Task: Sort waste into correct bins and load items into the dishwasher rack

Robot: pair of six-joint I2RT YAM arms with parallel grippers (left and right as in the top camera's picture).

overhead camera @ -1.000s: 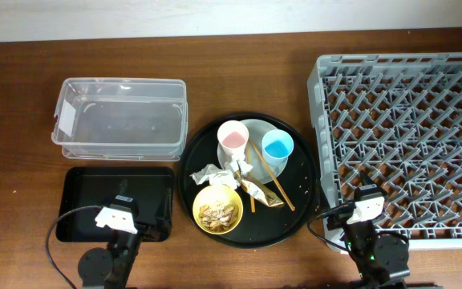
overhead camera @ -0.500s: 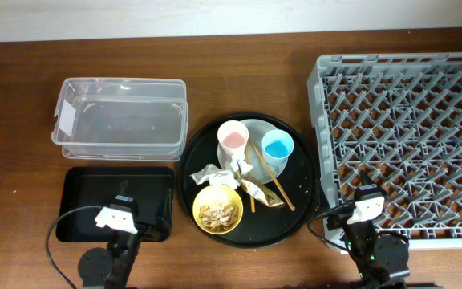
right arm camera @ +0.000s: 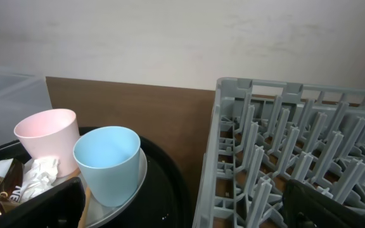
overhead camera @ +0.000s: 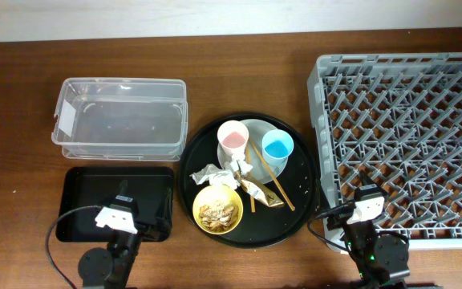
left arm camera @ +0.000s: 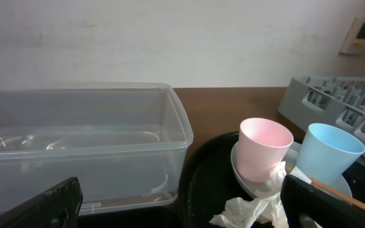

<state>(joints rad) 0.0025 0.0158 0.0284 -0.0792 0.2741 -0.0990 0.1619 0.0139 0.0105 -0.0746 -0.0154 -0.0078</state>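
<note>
1. Grey plastic square dishwasher rack (overhead camera: 315,120), with a lattice base and upright pegs, fills the right of the brown wooden table (overhead camera: 22,104).
2. A large round black tray (overhead camera: 295,217) at centre carries a pale grey-white round plate (overhead camera: 255,128); a small pink cup (overhead camera: 233,137) and a small blue cup (overhead camera: 277,145) stand upright on the plate.
3. Two thin wooden chopsticks (overhead camera: 269,172) slant from the plate across the round tray.
4. Crumpled white tissue (overhead camera: 209,172) and a shiny gold-brown wrapper (overhead camera: 257,191) lie just beside a yellow bowl (overhead camera: 196,207) holding tan crumbly scraps (overhead camera: 219,213).
5. A clear rectangular plastic tub (overhead camera: 123,81) sits at left, with a shallow black rectangular tray (overhead camera: 87,197) just in front of it.
6. The left gripper (left arm camera: 179,202) hangs over that shallow tray's near edge and the right gripper (right arm camera: 182,206) by the rack's near corner; both have their jaws spread wide, grasping nothing.
</note>
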